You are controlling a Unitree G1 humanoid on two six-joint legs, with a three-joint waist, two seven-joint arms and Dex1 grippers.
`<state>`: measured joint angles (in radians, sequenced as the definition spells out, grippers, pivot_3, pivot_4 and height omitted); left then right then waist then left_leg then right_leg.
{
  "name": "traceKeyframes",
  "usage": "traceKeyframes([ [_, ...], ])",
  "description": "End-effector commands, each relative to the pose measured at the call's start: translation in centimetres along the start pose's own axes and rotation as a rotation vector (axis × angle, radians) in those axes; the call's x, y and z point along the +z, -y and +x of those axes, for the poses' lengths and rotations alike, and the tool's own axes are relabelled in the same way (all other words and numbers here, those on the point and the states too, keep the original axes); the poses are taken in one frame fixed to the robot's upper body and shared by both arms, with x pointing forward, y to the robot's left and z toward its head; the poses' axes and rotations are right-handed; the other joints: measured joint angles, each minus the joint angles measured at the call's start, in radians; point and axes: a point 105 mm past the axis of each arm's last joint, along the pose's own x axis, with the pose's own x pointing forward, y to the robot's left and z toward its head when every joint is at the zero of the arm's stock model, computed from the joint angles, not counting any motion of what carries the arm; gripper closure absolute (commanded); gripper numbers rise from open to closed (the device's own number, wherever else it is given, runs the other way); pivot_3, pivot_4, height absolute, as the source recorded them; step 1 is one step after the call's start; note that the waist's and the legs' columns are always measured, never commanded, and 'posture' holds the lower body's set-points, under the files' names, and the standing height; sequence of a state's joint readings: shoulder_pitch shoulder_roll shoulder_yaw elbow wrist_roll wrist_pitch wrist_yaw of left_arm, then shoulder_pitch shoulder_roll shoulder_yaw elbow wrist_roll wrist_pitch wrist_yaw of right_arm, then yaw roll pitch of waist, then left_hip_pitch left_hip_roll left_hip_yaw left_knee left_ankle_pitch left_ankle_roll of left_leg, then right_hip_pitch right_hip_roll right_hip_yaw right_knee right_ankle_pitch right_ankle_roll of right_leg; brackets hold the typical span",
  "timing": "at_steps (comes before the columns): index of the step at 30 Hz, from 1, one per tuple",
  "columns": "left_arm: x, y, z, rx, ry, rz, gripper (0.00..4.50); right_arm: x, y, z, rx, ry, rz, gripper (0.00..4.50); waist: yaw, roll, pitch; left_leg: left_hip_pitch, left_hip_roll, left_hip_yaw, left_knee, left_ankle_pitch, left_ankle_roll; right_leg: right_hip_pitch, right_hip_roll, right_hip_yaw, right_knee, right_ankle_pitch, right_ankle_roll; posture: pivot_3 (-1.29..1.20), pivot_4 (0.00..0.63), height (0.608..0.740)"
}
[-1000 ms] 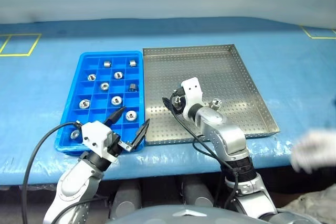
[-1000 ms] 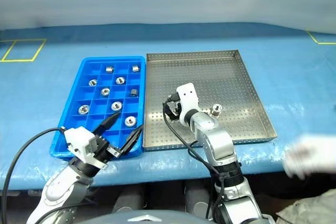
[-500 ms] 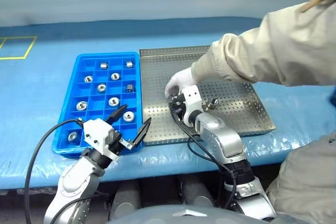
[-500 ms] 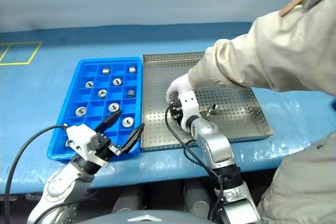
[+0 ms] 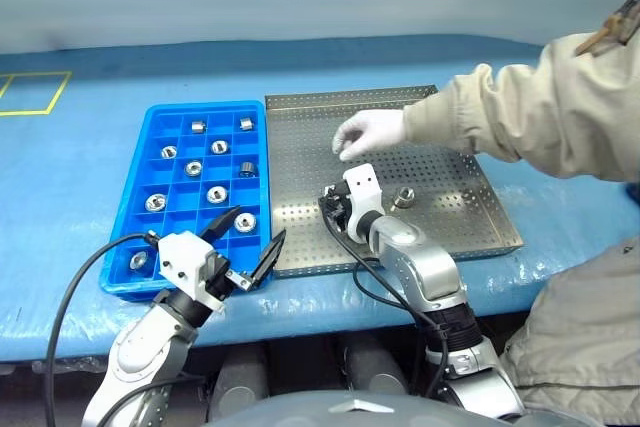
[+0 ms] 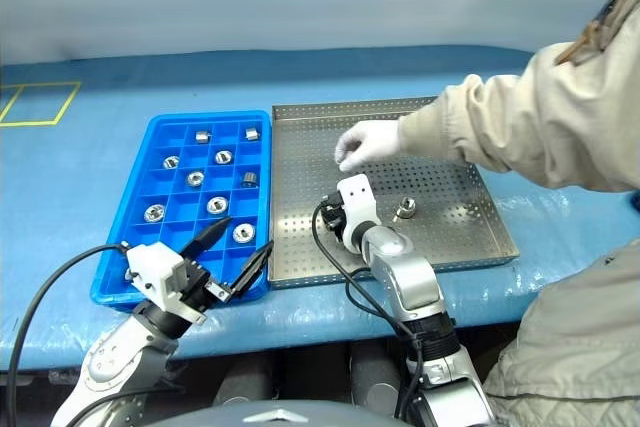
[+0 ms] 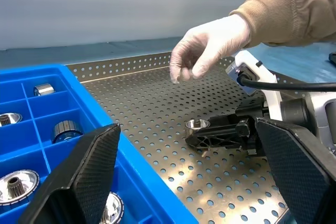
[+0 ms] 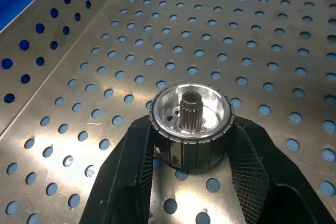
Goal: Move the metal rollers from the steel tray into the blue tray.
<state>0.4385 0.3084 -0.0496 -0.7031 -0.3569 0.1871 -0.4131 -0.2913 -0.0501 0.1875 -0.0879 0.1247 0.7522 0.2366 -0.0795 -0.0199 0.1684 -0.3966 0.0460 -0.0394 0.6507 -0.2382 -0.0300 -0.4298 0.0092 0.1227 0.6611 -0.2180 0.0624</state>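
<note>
Steel, small and smooth, the roller looks dense, rigid and slippery; its ribbed side wall is the place to pinch. The right end effector clamps it there, near the steel tray's left edge. A second roller stands mid-tray. The blue tray holds about nine rollers. The left end effector gapes empty.

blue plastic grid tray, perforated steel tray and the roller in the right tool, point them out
blue plastic grid tray (image 5: pixel 143 284): left eye view, near rim
grey perforated steel tray (image 5: pixel 452 222): left eye view, bare floor
shiny metal roller (image 8: pixel 191 124): right wrist view, top face
</note>
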Motion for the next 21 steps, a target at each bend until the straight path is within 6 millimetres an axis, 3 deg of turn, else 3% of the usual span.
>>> traceKeyframes([
  [1, 1.0, 0.2, 0.0, -0.003, 0.044, 0.014, 0.00, 0.1, -0.9, 0.2, 0.039, -0.004, -0.011, 2.81, 0.000, 0.000, 0.000, 0.000, 0.000, 0.000, 0.000, 0.000, 0.000, 0.000, 0.000, 0.000, 0.000, 0.000, 0.000, 0.06, 0.150, 0.740],
  [9, 1.0, 0.1, 0.0, 0.002, 0.047, 0.014, 0.00, 1.2, -1.5, 0.1, 0.075, 0.029, -0.024, 2.81, -0.001, 0.000, 0.000, 0.000, 0.000, 0.000, -0.001, 0.000, 0.000, 0.000, 0.000, 0.000, 0.000, 0.000, 0.000, 0.07, 0.150, 0.740],
  [15, 1.0, 0.2, 0.0, 0.010, 0.048, 0.015, 0.00, 0.9, -2.0, 0.1, 0.119, 0.010, -0.011, 2.81, 0.001, 0.000, 0.000, 0.000, 0.000, 0.000, -0.002, 0.000, 0.000, -0.001, 0.000, 0.000, -0.001, 0.000, -0.001, 0.08, 0.150, 0.740],
  [21, 1.0, 0.1, -0.1, 0.014, 0.049, 0.016, 0.00, 1.3, -2.9, 0.0, 0.158, 0.025, -0.037, 0.84, 0.002, 0.000, 0.001, 0.000, 0.000, 0.000, -0.004, 0.000, 0.000, -0.001, 0.000, 0.000, -0.002, -0.001, -0.001, 0.08, 0.150, 0.740],
])
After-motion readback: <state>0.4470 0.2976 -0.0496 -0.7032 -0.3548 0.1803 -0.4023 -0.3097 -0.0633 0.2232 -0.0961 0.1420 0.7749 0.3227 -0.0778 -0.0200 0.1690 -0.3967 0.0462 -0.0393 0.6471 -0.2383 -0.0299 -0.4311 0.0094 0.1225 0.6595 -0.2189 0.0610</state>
